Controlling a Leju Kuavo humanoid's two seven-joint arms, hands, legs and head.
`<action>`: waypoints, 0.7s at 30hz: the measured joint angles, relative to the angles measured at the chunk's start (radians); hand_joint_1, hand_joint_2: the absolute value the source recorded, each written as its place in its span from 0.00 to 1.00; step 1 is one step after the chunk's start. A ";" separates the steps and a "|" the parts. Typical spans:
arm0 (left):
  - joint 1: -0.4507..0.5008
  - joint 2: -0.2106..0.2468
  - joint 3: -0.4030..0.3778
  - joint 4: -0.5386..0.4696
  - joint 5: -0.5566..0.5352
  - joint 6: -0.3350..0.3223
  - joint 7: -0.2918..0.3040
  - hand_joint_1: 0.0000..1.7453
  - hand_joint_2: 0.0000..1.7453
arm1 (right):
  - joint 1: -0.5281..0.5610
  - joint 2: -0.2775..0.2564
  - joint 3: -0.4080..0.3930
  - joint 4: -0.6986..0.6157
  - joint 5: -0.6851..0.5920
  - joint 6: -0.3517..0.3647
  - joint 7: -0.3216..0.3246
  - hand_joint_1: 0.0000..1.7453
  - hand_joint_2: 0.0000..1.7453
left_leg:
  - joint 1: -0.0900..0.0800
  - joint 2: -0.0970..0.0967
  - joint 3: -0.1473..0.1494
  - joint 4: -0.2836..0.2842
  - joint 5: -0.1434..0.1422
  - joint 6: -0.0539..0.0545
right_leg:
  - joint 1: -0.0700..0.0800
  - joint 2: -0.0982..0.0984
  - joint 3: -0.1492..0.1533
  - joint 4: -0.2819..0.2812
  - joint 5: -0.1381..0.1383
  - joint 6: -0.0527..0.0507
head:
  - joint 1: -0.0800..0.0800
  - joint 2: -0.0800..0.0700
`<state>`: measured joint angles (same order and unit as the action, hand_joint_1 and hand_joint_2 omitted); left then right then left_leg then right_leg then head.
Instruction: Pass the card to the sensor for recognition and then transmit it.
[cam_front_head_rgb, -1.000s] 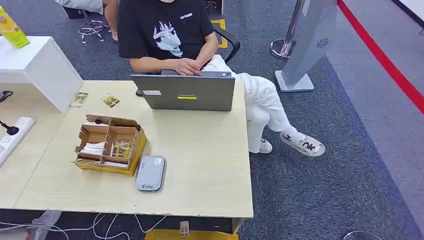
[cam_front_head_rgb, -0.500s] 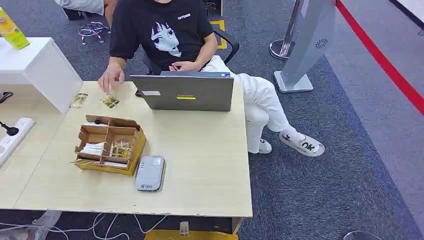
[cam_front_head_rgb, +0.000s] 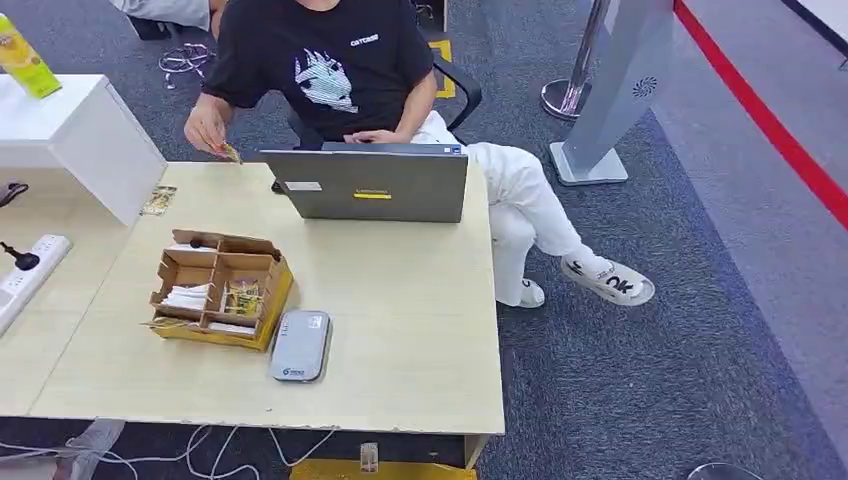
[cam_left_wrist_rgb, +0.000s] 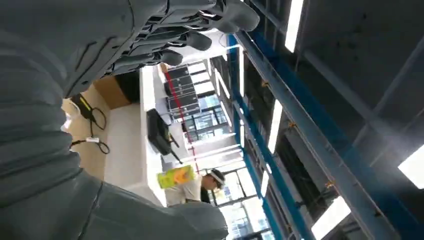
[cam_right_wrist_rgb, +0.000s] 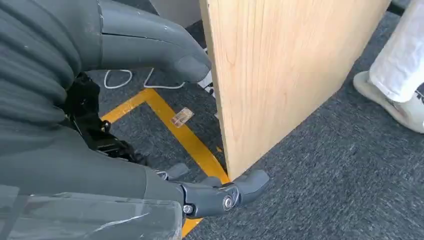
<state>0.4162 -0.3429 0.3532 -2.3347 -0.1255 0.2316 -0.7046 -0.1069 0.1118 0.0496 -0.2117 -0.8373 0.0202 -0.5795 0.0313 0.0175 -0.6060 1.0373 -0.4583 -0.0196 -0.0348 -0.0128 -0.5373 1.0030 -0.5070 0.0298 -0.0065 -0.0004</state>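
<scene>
Both hands hang unused: the right hand (cam_right_wrist_rgb: 150, 150) loose beside the desk's (cam_front_head_rgb: 400, 340) side panel, the left hand (cam_left_wrist_rgb: 125, 45) empty, fingers apart. The grey sensor (cam_front_head_rgb: 300, 345) lies at 6 o'clock. At 11 o'clock, a person (cam_front_head_rgb: 320, 70) lifts a card (cam_front_head_rgb: 231, 152). The handover probably comes first; the robot must raise a hand to receive it.

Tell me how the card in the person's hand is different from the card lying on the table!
The held card is up in the air, pinched in the person's hand, beyond the table's far edge. The other card lies flat on the table, next to the white box, with nobody touching it. The held card is partly hidden by fingers; the lying card shows whole. Both are small, with a yellowish, dark-patterned face.
</scene>
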 joint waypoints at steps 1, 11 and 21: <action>0.000 0.000 -0.003 -0.010 0.000 0.000 0.000 0.00 1.00 | -0.001 0.000 0.000 0.000 0.000 0.000 0.000 0.00 1.00 | 0.000 0.000 0.000 0.000 0.000 0.000 | 0.000 0.000 0.000 0.000 0.000 0.000 | 0.000 0.000; 0.001 -0.002 -0.023 -0.048 -0.001 0.001 0.001 0.00 1.00 | -0.004 0.002 0.000 0.000 0.000 -0.001 0.000 0.00 1.00 | 0.000 0.000 0.000 0.000 0.000 0.000 | 0.000 0.000 -0.001 0.000 0.000 0.000 | 0.000 0.000; -0.102 0.206 -0.176 0.198 -0.770 0.252 0.184 0.00 1.00 | -0.038 0.022 0.032 -0.004 0.167 -0.045 0.040 0.00 1.00 | 0.000 -0.001 0.001 -0.001 0.003 -0.001 | 0.000 -0.001 -0.003 0.001 0.002 -0.002 | 0.000 0.000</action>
<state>0.3140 -0.1365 0.1774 -2.1368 -0.8951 0.4838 -0.5209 -0.1454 0.1335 0.0817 -0.2155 -0.6705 -0.0252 -0.5397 0.0318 0.0163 -0.6055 1.0367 -0.4549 -0.0210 -0.0346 -0.0142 -0.5399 1.0035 -0.5054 0.0276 -0.0061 -0.0004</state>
